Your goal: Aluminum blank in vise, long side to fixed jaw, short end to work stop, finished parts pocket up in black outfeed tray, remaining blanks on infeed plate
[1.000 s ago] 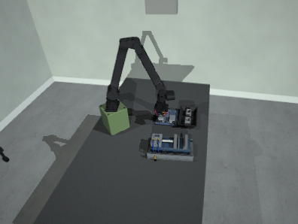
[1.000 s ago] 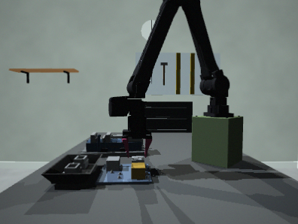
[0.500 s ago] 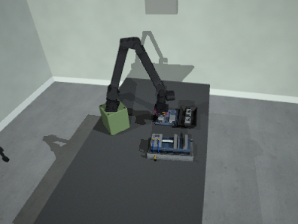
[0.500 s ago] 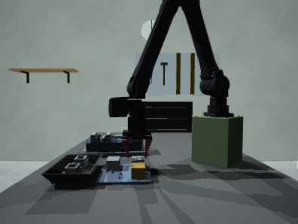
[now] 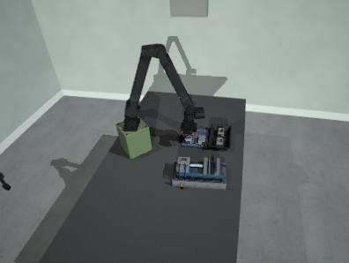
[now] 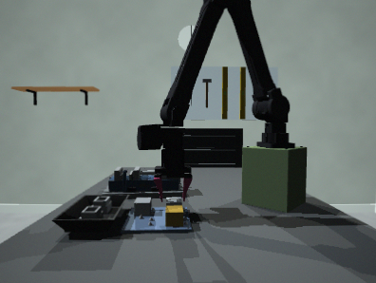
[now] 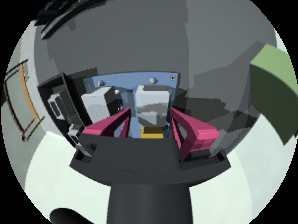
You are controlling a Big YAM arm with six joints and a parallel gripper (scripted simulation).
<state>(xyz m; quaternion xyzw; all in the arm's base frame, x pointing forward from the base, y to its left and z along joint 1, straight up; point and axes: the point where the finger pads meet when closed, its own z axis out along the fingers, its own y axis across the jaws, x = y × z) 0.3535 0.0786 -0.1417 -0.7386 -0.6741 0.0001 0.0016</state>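
My gripper [image 6: 173, 189] hangs open with its red fingers just above the blue infeed plate [image 6: 159, 220], with nothing between them. On the plate lie a yellow brass blank [image 6: 174, 215] at the near right, a gray blank [image 6: 142, 206] to its left, and another gray blank [image 7: 152, 106] that shows between my fingers in the wrist view. The black outfeed tray [image 6: 92, 217] to the left holds two pocketed finished parts [image 6: 97, 205]. The vise [image 5: 200, 169] stands apart on the mat; I cannot tell what lies between its jaws.
The green arm pedestal [image 6: 273, 177] stands to the right of the plate. A dark cabinet [image 6: 211, 147] and a tool board are at the back wall. A shelf [image 6: 55, 89] hangs on the wall at the left.
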